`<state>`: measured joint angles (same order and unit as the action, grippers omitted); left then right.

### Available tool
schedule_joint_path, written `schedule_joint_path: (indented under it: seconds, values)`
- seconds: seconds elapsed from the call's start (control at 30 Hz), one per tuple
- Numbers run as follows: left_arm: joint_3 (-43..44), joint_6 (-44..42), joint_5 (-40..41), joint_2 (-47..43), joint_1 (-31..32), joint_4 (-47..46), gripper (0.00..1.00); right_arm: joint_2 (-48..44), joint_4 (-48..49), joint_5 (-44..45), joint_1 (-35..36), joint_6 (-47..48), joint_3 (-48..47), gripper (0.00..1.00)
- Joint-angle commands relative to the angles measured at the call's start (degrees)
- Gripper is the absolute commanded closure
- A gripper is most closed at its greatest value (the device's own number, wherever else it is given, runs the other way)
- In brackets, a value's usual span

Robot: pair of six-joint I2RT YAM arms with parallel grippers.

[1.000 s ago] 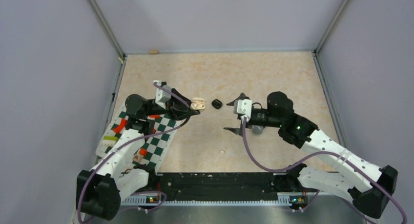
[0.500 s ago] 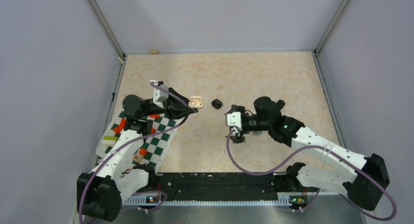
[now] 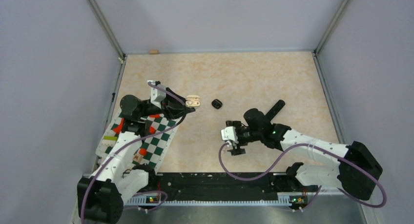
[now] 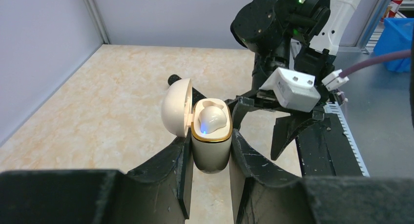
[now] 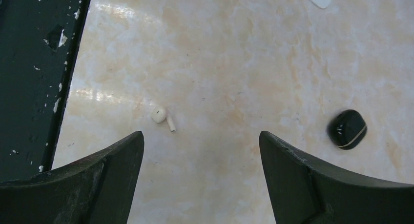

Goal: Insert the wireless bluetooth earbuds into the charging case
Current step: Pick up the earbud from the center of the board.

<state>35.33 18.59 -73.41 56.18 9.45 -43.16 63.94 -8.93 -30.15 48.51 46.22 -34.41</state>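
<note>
The white earbud (image 5: 162, 117) lies loose on the table (image 5: 244, 48) beside the dark strip (image 5: 34, 63). We find the right gripper (image 5: 200, 134) has swung down over it, jaws wide and empty: pickup looks next. The left gripper (image 4: 211, 148) clamps the open charging case (image 4: 211, 136), seemingly with a seated bud (image 4: 212, 120).

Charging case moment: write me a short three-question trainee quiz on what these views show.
1. True or false: the cream charging case in the left gripper has its lid shut.
2. In the right wrist view, what lies on the table between the open fingers of the right gripper? A) a white earbud B) a spoon C) a battery
3. What colour is the closed case lying on the table?
Key: 1 false, the lid is open; 2 A; 3 black.
</note>
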Motion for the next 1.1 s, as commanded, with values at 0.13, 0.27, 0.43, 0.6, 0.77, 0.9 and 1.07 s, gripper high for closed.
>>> schedule_joint_path:
  seconds: [0.13, 0.27, 0.43, 0.6, 0.77, 0.9, 1.07]
  values:
    - [-0.2, -3.4, 0.8, -2.0, -1.2, 2.7, 0.9, 8.8, 5.9, 3.2, 5.9, 1.9, 0.1, 0.15]
    - [0.3, -3.6, 0.5, -1.4, -1.2, 3.6, 0.9, 12.2, 8.1, 5.8, 8.1, 2.0, -0.1, 0.26]
    - [0.7, -4.2, 0.3, -1.7, -1.5, 5.1, 0.9, 13.9, 9.2, 9.6, 10.6, 4.1, 0.2, 0.48]
    - [0.6, -4.2, 1.0, -1.6, -1.7, 4.7, 0.89, 14.7, 10.7, 11.7, 12.3, 5.8, 0.7, 0.53]
    - [0.3, -3.9, 1.6, -1.2, -1.8, 4.2, 0.89, 15.3, 9.0, 12.6, 13.0, 8.3, 0.8, 0.52]
    - [0.6, -3.5, 1.0, -2.1, -2.1, 5.1, 0.89, 14.6, 4.6, 10.8, 12.9, 8.7, 0.1, 0.52]
    - [0.5, -3.4, 1.6, -2.1, -2.2, 4.9, 0.89, 15.3, 4.4, 11.1, 13.0, 9.1, 0.0, 0.52]
